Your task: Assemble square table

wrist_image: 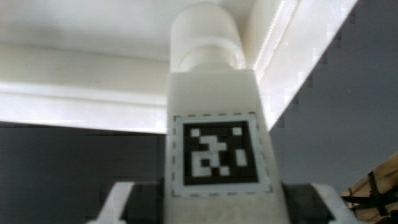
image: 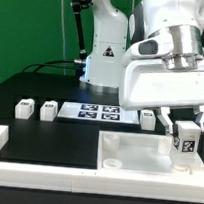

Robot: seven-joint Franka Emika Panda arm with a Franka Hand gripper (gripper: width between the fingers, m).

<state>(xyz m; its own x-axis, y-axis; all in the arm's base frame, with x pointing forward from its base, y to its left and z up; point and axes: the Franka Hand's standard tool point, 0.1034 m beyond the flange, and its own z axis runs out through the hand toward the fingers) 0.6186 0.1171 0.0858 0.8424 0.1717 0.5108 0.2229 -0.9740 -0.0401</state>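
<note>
Judging from its plain moulded plastic, the white leg (image: 185, 145) looked light and stiff, unlikely to bend or crack under a firm pinch, though its smooth faces could slip if the hold were off-centre. The flat sides near the tagged end seemed the sensible place to take it, leaving the far end free for mating. That was roughly where the tool (image: 186, 133) had it: both fingers were closed on opposite sides of the leg, with the black-and-white tag facing outward between them (in the wrist view the tag sat mid-picture, the leg ran away from the camera, and the fingers (wrist_image: 128, 205) just showed at either side). The arm came down steeply at the exterior view's right, wrist pointing downward, holding the leg upright over the part of the square tabletop slab (image: 126, 150) toward that same side. The slab lay flat on the black table (image: 47, 135). Whether the leg's lower end touched the slab I could not tell. Other loose legs (image: 26, 107) lay in a row beside the marker board (image: 94, 112), well apart from the slab.
</note>
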